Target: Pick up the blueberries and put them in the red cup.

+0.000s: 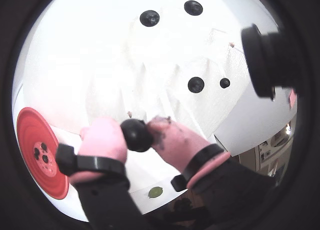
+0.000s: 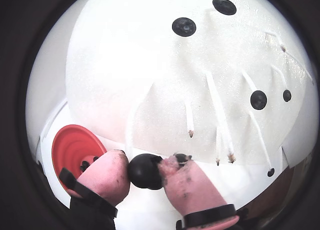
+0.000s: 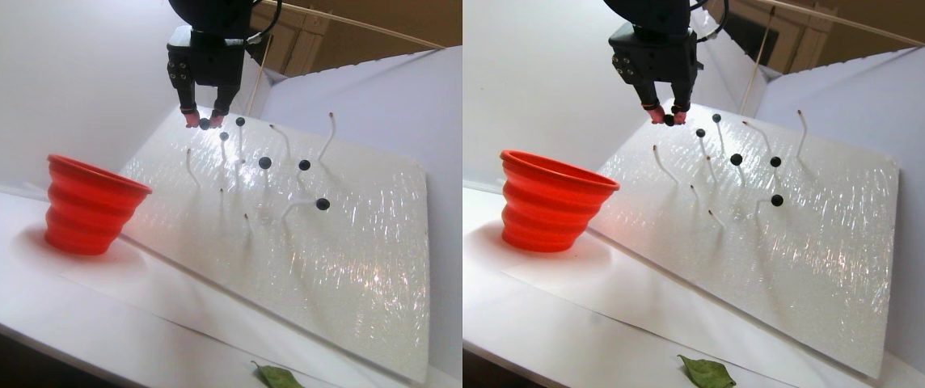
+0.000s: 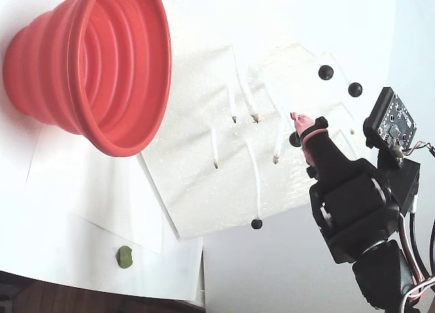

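Pinching one blueberry (image 2: 144, 171) between its pink fingertips (image 2: 107, 174), the tool (image 2: 145, 172) hangs over the sloped board.

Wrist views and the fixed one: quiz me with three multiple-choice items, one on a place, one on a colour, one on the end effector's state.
1. Where is the red cup?
A. on the white table beside the sloped board
B. on top of the board
C. held in the air

2. What colour are the fingertips?
A. blue
B. pink
C. yellow

3. What is the end effector doing?
A. open and empty
B. shut on a leaf
C. shut on a blueberry

Answers: 1 A, the stereo pair shows it standing by the board; 2 B, both wrist views show pink pads; 3 C, the dark ball sits pinched between them.
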